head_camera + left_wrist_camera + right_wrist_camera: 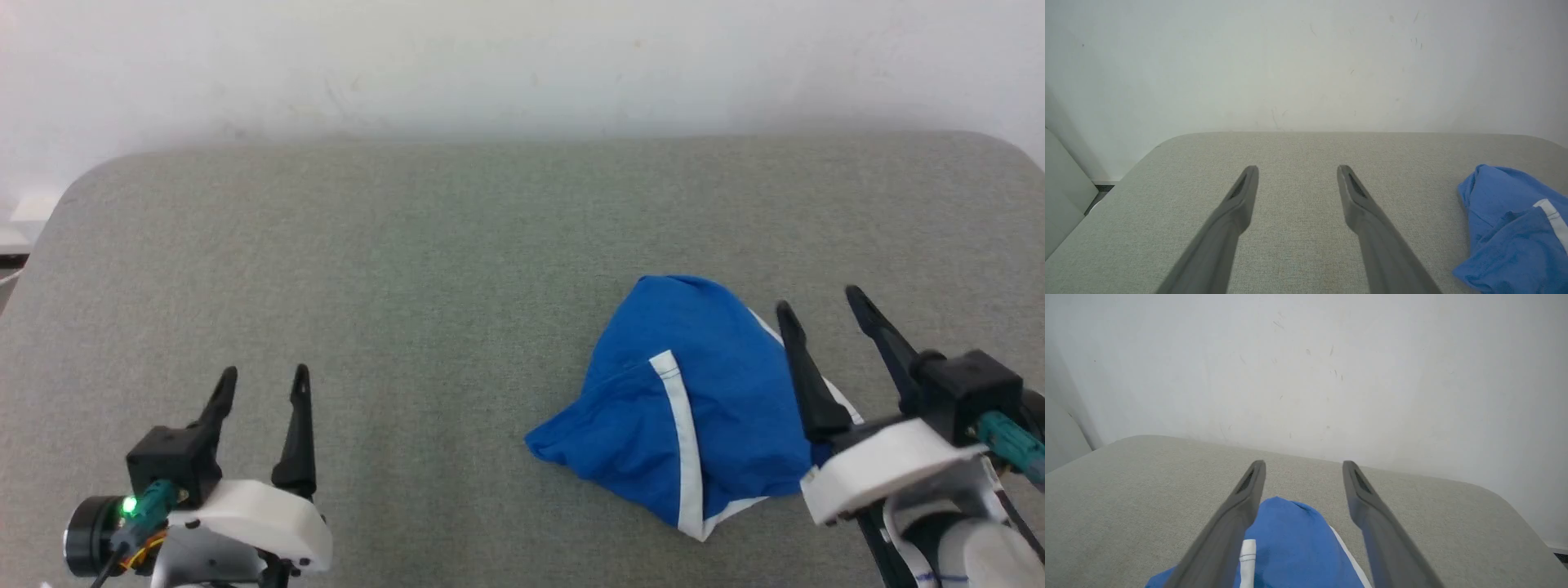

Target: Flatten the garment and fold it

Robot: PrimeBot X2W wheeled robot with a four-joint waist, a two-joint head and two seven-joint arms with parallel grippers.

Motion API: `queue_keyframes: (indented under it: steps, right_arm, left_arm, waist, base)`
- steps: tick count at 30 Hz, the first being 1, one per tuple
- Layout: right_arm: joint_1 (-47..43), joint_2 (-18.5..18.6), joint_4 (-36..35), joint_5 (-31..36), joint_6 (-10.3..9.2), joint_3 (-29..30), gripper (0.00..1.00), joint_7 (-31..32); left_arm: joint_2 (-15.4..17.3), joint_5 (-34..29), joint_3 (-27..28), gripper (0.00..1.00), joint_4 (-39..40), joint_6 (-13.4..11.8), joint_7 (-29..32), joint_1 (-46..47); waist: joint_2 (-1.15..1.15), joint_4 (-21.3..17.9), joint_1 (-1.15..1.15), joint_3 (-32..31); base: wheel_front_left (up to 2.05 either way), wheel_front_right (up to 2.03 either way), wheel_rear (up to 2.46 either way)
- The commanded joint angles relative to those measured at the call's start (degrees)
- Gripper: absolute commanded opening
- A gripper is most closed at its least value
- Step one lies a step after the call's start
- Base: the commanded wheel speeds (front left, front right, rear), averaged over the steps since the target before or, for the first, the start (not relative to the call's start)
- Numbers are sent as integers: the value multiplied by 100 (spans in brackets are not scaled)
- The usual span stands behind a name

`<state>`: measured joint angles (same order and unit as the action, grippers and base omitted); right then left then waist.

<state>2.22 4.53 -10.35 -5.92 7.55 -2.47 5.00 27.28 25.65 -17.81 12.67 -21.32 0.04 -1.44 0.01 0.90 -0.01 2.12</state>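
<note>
On grey fabric tabletop (408, 286), bright blue soft shorts with white trim (718, 376) lying bunched, right gripper (818, 298) hovering spread over them, left gripper (265, 370) spread, well apart.

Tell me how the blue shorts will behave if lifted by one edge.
Probably floppy: the shorts lie in a creased, slumped heap, so the rest would likely hang and unfold. Likely light, since they look like thin cloth. They seem unlikely to roll or slip; pushed, they would more likely bunch up on the textured table.
</note>
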Motion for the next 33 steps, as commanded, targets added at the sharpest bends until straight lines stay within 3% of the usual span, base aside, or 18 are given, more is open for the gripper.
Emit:
queue_keyframes:
  steps: [1, 8, 16, 24, 33]
  right_arm:
    - [-83, -19, -28, 38, -6, 21, 100, -5]
    - [-662, -71, -375, -41, -6, 224, 100, 147]
    - [-971, -117, -897, 17, -6, 137, 100, 360]
    - [-980, -150, -1094, 31, -6, 95, 100, 348]
    - [-815, -163, -1002, 102, -6, -31, 100, 175]
  left_arm:
    - [24, -1, -20, 100, 0, -42, 18, -57]
    - [-111, -40, -607, 100, 57, 149, 647, 212]
    - [-669, 78, -1400, 100, -172, 620, 1658, 1345]
    - [-1303, 372, -1919, 100, -1045, 1134, 2593, 2556]
    - [-1704, 551, -2211, 100, -2426, 1339, 3310, 3214]
  waist:
    - [-1, -68, 1, -67]
    - [-1, -295, 1, -176]
    - [-1, -618, 1, -91]
    - [-1, -878, 1, 157]
    - [-1, -1188, 1, 462]
  base:
    - [0, 0, 0]
    - [0, 0, 0]
    - [0, 0, 0]
    - [0, 0, 0]
    - [0, 0, 0]
